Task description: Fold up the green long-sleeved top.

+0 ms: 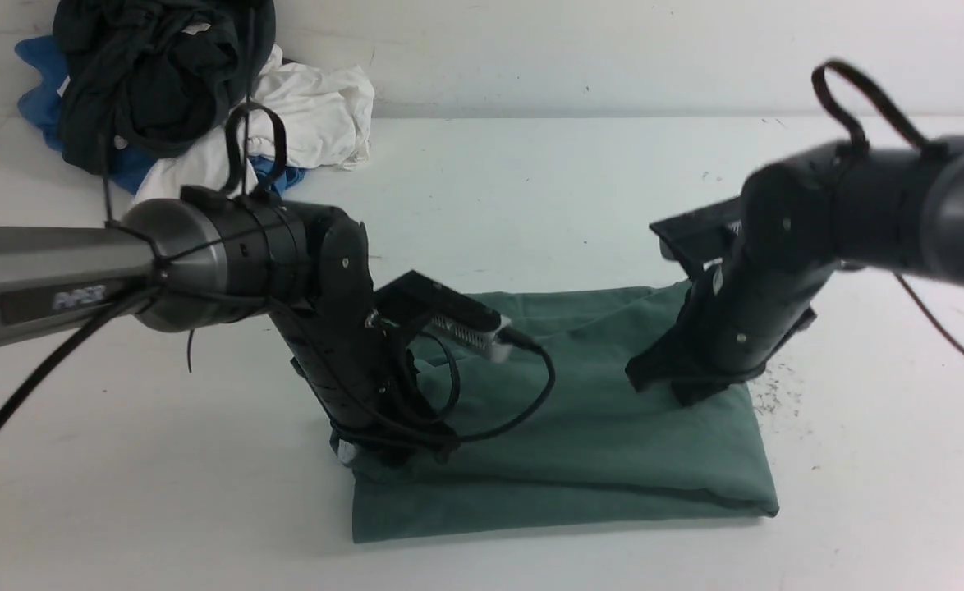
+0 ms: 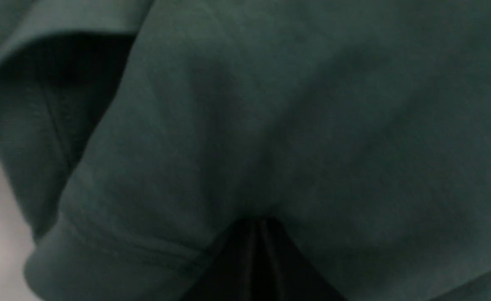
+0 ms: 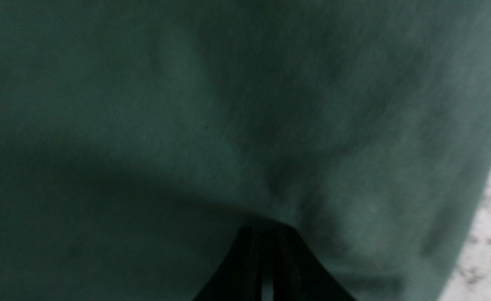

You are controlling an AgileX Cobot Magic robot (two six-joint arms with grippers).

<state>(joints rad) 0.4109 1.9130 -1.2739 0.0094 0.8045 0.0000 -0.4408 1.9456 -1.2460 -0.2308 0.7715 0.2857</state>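
Green long-sleeved top (image 1: 580,443) lies folded into a rectangle on the white table (image 1: 531,189), long axis running left-right. Left gripper (image 2: 257,234) presses the top's left end, jaws together. Right gripper (image 3: 264,246) is at the right end, jaws nearly together; grip unclear. Clothes pile (image 1: 178,90) far behind the top's left end.

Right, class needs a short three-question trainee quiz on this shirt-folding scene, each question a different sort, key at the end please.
1. True or false: the green long-sleeved top lies spread out flat with both sleeves extended.
2. Multiple choice: the pile of clothes sits at the table's A) far left corner, B) near right corner, C) centre.
3. Short answer: how do the jaws of the left claw and right claw stand, and on what?

Key: 1 false, it is a folded rectangle. 2 A. 3 Both closed, tips against the green fabric.
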